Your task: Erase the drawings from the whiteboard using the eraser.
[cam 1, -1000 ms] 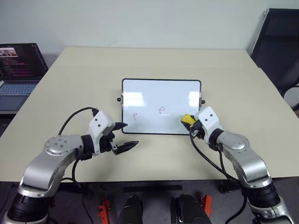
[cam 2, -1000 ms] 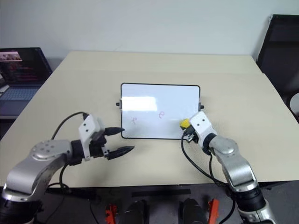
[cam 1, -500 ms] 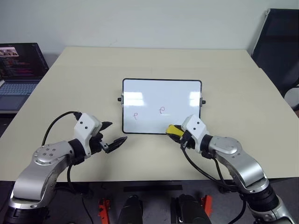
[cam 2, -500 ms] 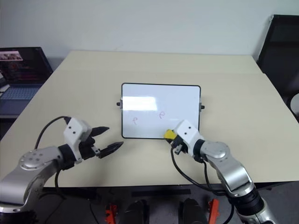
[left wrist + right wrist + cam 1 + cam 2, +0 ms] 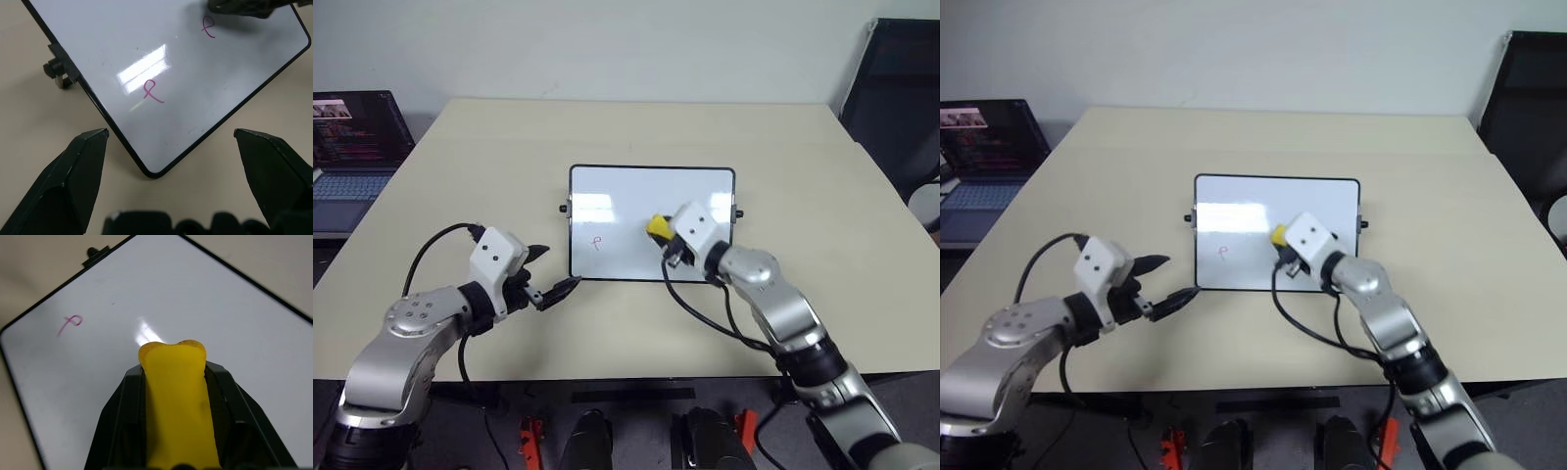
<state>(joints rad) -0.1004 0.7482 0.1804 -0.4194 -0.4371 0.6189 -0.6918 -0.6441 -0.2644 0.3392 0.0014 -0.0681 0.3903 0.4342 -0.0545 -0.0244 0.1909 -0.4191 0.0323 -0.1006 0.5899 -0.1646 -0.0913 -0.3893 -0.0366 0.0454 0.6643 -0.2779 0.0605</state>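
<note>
The whiteboard [image 5: 695, 196] lies flat in the middle of the beige table. My right gripper [image 5: 662, 235] is shut on the yellow eraser [image 5: 656, 225] and holds it over the board's middle. One red drawing [image 5: 597, 243] shows on the board's left part. The left wrist view shows that drawing [image 5: 153, 91] and a second drawing [image 5: 209, 27] right at the eraser's dark underside. My left gripper [image 5: 558, 267] is open just off the board's front left corner [image 5: 152, 172], empty. From the right wrist, the eraser [image 5: 178, 401] sticks out between the fingers [image 5: 122, 401] above the white surface.
An open laptop [image 5: 352, 147] sits on a side surface at the far left. A black chair [image 5: 901, 98] stands past the table's right corner. Bare tabletop [image 5: 803, 157] surrounds the board. Small black knobs [image 5: 563, 209] stick out from its short sides.
My right gripper carried the eraser from the board's front right corner leftward and farther onto the board, over the middle drawing. The left gripper stayed near the front left corner.
</note>
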